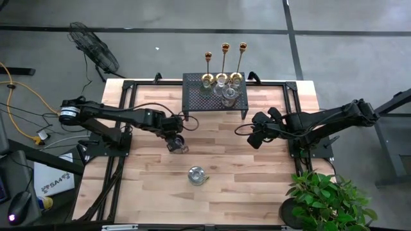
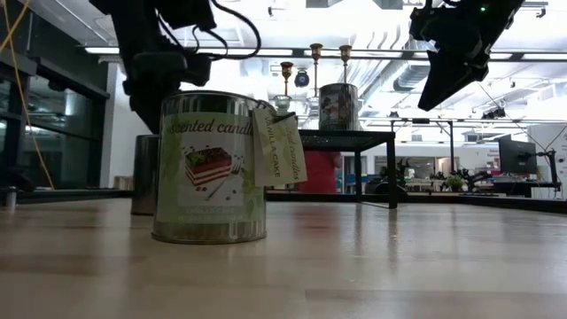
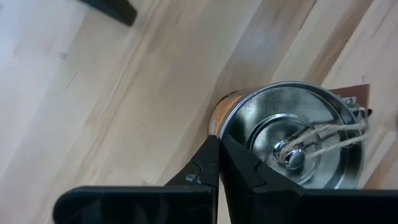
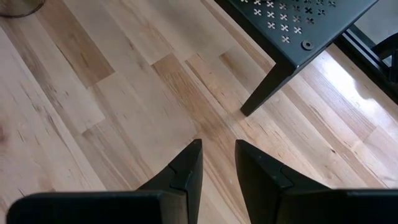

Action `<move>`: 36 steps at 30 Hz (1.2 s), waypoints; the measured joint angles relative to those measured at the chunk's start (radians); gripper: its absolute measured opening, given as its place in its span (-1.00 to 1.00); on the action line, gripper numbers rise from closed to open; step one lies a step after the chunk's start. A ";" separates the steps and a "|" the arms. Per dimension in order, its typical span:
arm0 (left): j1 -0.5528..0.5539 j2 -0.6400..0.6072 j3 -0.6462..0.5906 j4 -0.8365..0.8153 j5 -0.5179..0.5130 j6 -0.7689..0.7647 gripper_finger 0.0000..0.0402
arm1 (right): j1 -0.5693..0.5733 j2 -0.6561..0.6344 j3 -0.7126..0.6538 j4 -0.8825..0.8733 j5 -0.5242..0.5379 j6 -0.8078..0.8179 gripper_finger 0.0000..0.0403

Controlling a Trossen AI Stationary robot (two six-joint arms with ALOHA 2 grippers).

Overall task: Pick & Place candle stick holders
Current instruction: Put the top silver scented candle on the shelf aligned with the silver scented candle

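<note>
Left gripper (image 1: 174, 138), seen from above: low over the table (image 1: 257, 186) just in front of the black mesh stand (image 1: 215, 106), right above a small tin (image 1: 180, 148). Right gripper (image 1: 255, 135) well apart, near the stand's other front corner, over bare wood. 3 gold candle stick holders (image 1: 225, 64) upright in a row along the stand's far edge, clear glass holders (image 1: 228, 96) clustered just in front of them. 2nd tin (image 1: 197, 174) alone mid-table.

Low view: labelled candle tin (image 2: 211, 168) closest, the other tin (image 2: 144, 174) behind it under the left gripper (image 2: 164, 75). Right gripper (image 2: 447, 80) hanging high. Gold holders (image 2: 315, 55) visible atop the stand (image 2: 345, 136).

Left wrist view: fingertips (image 3: 209, 155) pressed together with only a hairline between, pinching the rim of the silver tin lid (image 3: 298, 124) with its twine.

Right wrist view: fingers (image 4: 186, 168) parted by a narrow gap, holding nothing, above the wood near a stand leg (image 4: 264, 90).
</note>
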 joint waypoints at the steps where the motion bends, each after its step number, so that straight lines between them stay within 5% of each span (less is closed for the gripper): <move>1: 0.000 0.000 0.007 0.001 0.000 0.004 -1.00 | 0.000 0.000 0.000 0.000 0.000 0.000 -0.57; 21: 0.000 -0.004 0.031 0.044 -0.021 0.024 -1.00 | 0.000 0.000 0.000 0.005 0.000 -0.007 -0.57; 36: 0.011 -0.006 0.357 -0.099 -0.107 0.162 -1.00 | 0.000 0.000 0.000 0.012 0.000 -0.007 -0.57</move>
